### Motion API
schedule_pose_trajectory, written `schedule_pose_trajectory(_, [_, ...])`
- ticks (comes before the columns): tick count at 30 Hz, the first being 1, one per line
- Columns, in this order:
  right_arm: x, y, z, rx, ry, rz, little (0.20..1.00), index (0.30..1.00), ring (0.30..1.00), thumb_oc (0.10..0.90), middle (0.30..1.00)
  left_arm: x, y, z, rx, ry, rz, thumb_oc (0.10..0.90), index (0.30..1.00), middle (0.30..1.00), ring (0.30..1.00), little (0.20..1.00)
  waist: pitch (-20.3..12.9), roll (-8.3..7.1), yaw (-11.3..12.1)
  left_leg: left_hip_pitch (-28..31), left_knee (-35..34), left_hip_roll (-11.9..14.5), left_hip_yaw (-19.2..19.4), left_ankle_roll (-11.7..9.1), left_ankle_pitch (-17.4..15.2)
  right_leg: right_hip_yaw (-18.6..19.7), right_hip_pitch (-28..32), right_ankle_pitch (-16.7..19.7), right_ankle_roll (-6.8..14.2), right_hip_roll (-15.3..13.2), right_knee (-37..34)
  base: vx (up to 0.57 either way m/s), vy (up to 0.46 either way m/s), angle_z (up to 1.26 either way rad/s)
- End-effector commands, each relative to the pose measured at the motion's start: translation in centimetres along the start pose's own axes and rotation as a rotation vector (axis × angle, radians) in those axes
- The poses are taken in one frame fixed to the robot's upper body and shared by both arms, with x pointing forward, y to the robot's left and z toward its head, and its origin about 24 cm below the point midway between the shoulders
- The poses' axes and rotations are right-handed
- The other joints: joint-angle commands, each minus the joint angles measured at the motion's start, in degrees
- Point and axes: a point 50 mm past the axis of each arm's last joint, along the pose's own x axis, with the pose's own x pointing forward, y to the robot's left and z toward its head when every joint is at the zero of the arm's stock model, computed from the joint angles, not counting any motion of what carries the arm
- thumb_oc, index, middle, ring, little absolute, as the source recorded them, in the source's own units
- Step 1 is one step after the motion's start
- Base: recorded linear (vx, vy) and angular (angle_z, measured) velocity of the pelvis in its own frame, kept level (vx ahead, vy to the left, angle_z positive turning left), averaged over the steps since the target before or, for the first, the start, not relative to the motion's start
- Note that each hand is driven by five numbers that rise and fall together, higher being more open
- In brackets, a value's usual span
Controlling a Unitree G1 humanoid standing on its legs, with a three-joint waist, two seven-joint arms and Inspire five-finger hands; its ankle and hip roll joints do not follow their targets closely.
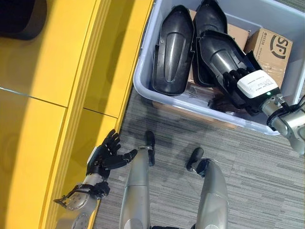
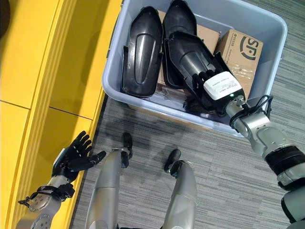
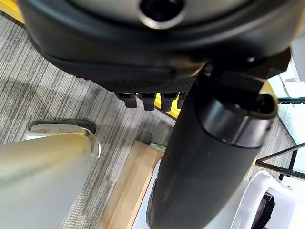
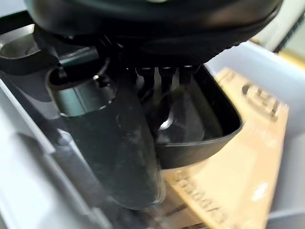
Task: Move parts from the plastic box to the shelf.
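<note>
Right hand was down inside plastic box, fingers spread over rim of black part near box's front wall, thumb along its side: about to grasp it. Second black part lay just beside, toward box's left wall; third at back, partly under first one. Cardboard cartons sat at box's right side. Left hand hung released, fingers spread, beside yellow shelf above grey carpet.

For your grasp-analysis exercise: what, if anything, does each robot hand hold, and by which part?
The right hand holds nothing yet; it is open at the near end of a black part in the plastic box, fingers spread over its rim. The left hand is open, holding nothing.
</note>
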Motion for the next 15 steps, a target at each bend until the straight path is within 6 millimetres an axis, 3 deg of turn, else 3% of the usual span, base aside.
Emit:
schedule_pose_trajectory(1, [-0.5, 2.7, -0.1, -0.148, -0.021, 0.177, 0.3, 0.3, 0.3, 0.4, 0.3, -0.4, -1.5, 1.7, 0.013, -0.122, -0.07, 0.9, 1.0, 1.0, 1.0, 1.0, -0.6, 2.84, 1.67, 1.37, 3.67, 1.76, -6.41, -2.88, -7.59, 1.96, 0.93, 1.25, 3.44, -1.12, -1.3, 0.0, 0.0, 0.0])
schedule_pose_trajectory(8, [-1.2, 2.1, 0.8, -0.244, -0.11, 0.126, 0.3, 0.3, 0.3, 0.4, 0.3, -0.1, -1.8, 1.5, 0.031, -0.11, -0.073, 0.9, 1.0, 1.0, 1.0, 1.0, -0.6, 2.44, 1.26, 1.99, 3.57, 1.77, -6.58, -2.97, -7.65, 1.98, 1.48, 1.3, 3.58, -1.18, -1.29, -0.01, 0.012, 0.03])
schedule_pose_trajectory(15, [-3.1, -3.1, 3.0, -0.193, -0.268, -0.115, 0.3, 0.3, 0.3, 0.4, 0.3, 0.2, -1.8, 1.4, 0.052, -0.109, -0.057, 0.9, 1.0, 1.0, 1.0, 1.0, -0.6, 0.6, -0.17, 5.09, 1.99, 1.86, -6.74, -3.26, -7.23, 1.15, 5.27, 1.78, 4.01, -0.8, -2.99, 0.0, 0.002, 0.01])
